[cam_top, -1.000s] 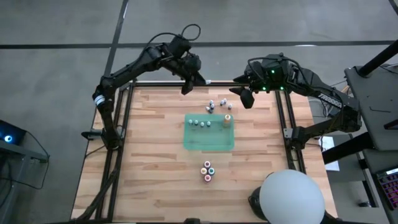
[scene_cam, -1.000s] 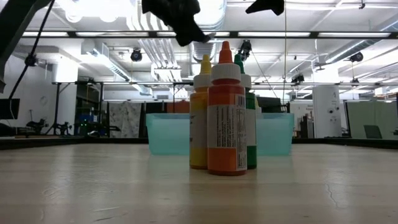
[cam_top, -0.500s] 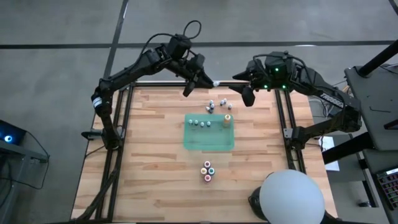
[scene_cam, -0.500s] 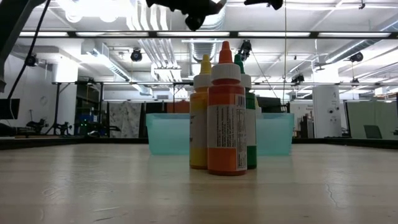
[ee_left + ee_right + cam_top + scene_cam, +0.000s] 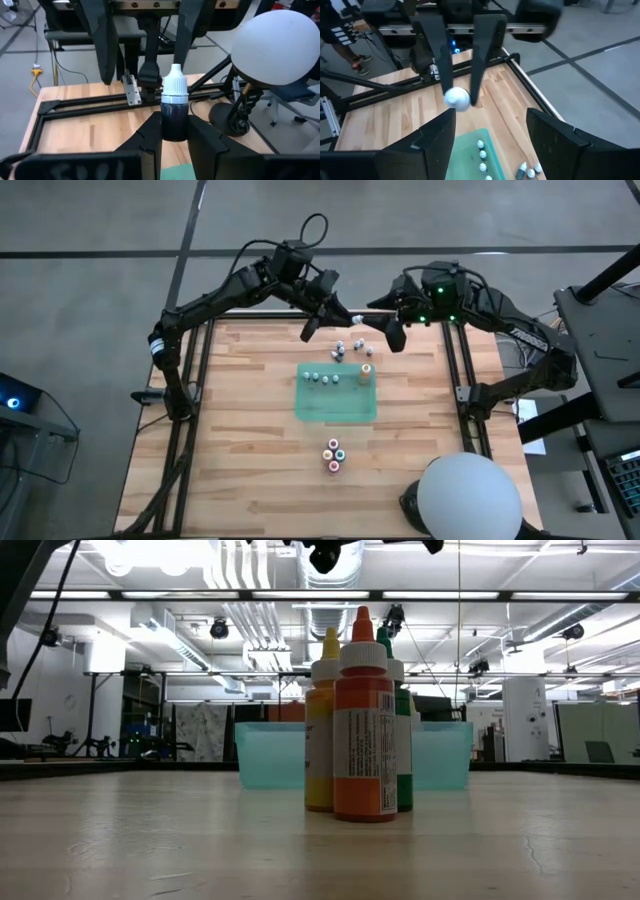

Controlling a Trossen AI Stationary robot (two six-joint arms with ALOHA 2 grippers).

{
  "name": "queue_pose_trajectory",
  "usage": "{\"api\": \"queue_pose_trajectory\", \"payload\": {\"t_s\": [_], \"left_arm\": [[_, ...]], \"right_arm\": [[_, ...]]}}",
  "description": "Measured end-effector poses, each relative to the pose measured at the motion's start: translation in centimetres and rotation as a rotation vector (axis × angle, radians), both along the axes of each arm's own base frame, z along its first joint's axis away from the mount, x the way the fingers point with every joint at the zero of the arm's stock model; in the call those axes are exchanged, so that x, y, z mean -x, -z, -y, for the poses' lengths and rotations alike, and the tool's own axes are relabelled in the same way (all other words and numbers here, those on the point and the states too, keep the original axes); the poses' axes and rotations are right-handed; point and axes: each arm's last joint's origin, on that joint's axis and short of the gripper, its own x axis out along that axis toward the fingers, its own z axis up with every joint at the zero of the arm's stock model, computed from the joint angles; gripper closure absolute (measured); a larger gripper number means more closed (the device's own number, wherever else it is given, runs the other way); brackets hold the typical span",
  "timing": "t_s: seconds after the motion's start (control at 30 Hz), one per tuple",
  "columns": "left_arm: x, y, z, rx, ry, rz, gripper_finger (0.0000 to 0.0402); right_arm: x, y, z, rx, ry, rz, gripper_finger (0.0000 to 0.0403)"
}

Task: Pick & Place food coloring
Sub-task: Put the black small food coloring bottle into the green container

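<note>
My left gripper (image 5: 343,312) hangs above the table's far edge, shut on a tiny dark food coloring bottle (image 5: 174,119) with a white cap (image 5: 355,318). My right gripper (image 5: 392,332) is open just to its right, facing the cap (image 5: 457,98). More tiny bottles stand on the green mat (image 5: 335,408) beside a yellow-orange dropper bottle (image 5: 366,373). A few lie on the wood beyond the mat (image 5: 341,348). A cluster of taller bottles (image 5: 362,720) stands near the near edge (image 5: 334,454). My left gripper pinches the tiny bottle's dark body (image 5: 174,131) between its two fingers (image 5: 150,142), below the white cap (image 5: 174,82). The bottle is lifted clear of the table, and its cap sticks out past the fingertips toward the right gripper.
The black frame rails (image 5: 200,360) run along the table's edges. A white round lamp head (image 5: 468,498) stands at the near right corner. In the low view a pale blue-green tray (image 5: 270,755) shows behind the bottle cluster. Bare wood lies left of the mat.
My left gripper has moved up and toward the table's right, carrying the tiny bottle closer to the right gripper. The right gripper has shifted slightly toward the left one.
</note>
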Motion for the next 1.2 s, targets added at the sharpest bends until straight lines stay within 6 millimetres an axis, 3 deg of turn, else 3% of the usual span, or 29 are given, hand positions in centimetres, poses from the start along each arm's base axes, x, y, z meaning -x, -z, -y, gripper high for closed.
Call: {"api": "queue_pose_trajectory", "payload": {"t_s": [0.17, 1.2], "left_arm": [[-0.1, 0.0, 0.0, -0.005, -0.007, 0.005, 0.0351], [-0.2, 0.3, -0.2, -0.028, -0.064, -0.005, 0.0351]], "right_arm": [[-0.9, 0.4, 0.2, -0.016, -0.039, 0.001, 0.0170], [-1.7, 0.5, 0.4, -0.009, -0.045, 0.023, 0.0182]]}}
